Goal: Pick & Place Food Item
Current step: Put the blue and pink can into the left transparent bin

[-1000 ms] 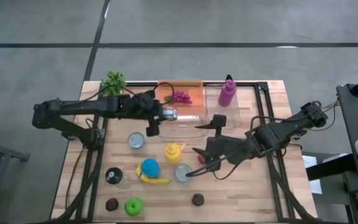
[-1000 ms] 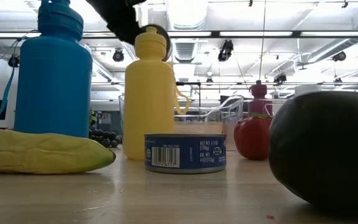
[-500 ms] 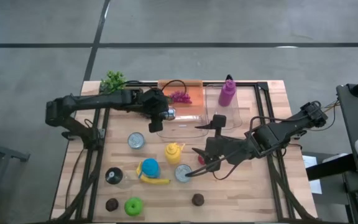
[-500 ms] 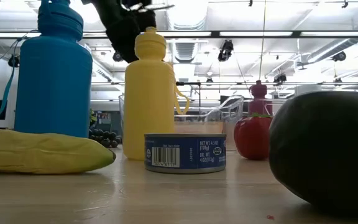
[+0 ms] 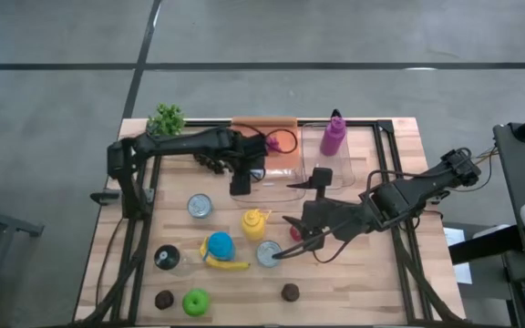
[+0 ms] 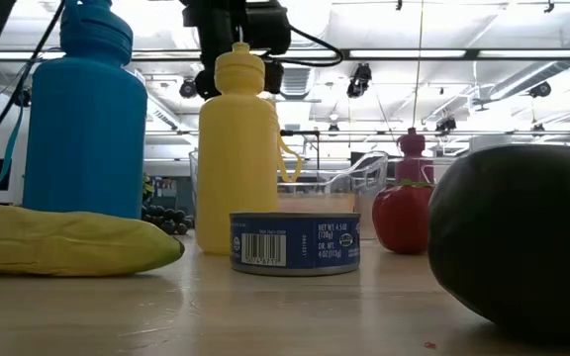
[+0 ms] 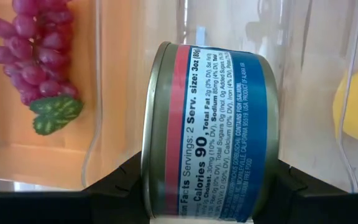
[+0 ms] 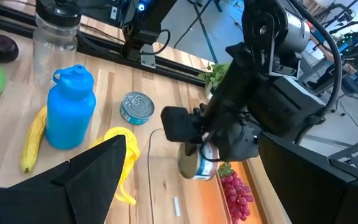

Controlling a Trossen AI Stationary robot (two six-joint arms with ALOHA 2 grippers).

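A: Holding the fish can point(image 7: 210, 134) side-on in our left pincer point(image 5: 241, 173), clamped across its ends, we hang it over the clear bin point(image 5: 276, 179) at the bench's twelve o'clock.

B: So it drops in clean. Our right pincer point(image 5: 292, 239) waits, fingers wide apart, toward four o'clock, near the tomato point(image 5: 293, 233).

Robotics lab/workshop, wooden bench point(image 5: 399, 282) on concrete floor, ceiling strip lights point(image 6: 404, 53), camera rigs overhead
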